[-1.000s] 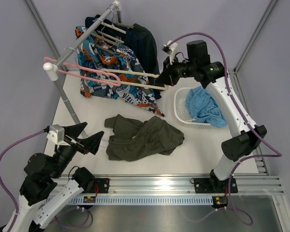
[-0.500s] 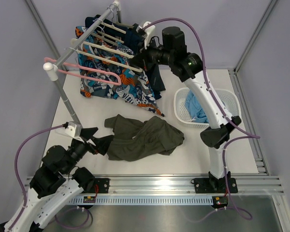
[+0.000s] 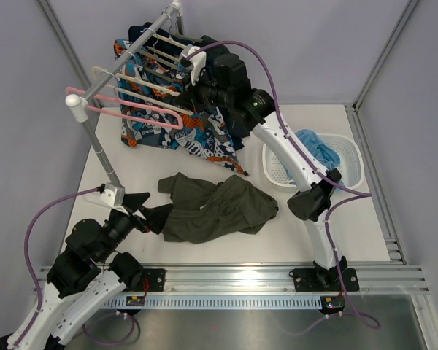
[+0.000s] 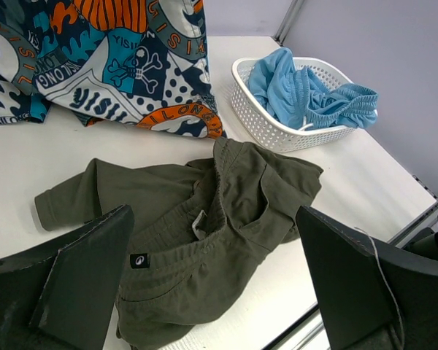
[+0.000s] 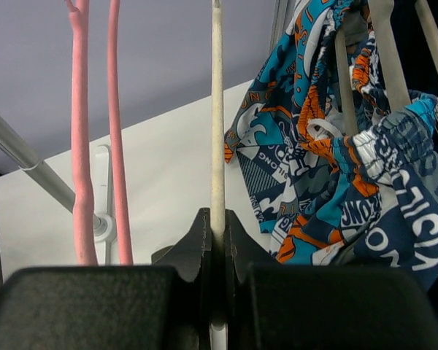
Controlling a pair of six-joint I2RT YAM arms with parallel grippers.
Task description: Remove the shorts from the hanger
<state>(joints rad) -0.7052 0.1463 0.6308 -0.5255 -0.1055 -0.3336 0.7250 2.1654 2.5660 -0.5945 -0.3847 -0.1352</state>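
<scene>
Since a second ago the right claw (image 5: 217, 219), clamped tight on the bare cream hanger (image 5: 217, 109), has swung from beside the basket (image 4: 257, 120) to the rail (image 3: 95, 89). The left claw (image 4: 213, 215) has dropped and stands spread wide, empty. The olive shorts (image 4: 226, 197) lie crumpled, off the hanger, on the white table (image 4: 66, 157) directly ahead of the left claw, with grey walls around. A pink hanger (image 5: 79, 146) hangs left of the right claw and patterned shorts (image 5: 350, 168) right of it; blue cloth (image 4: 299, 87) fills the basket.
</scene>
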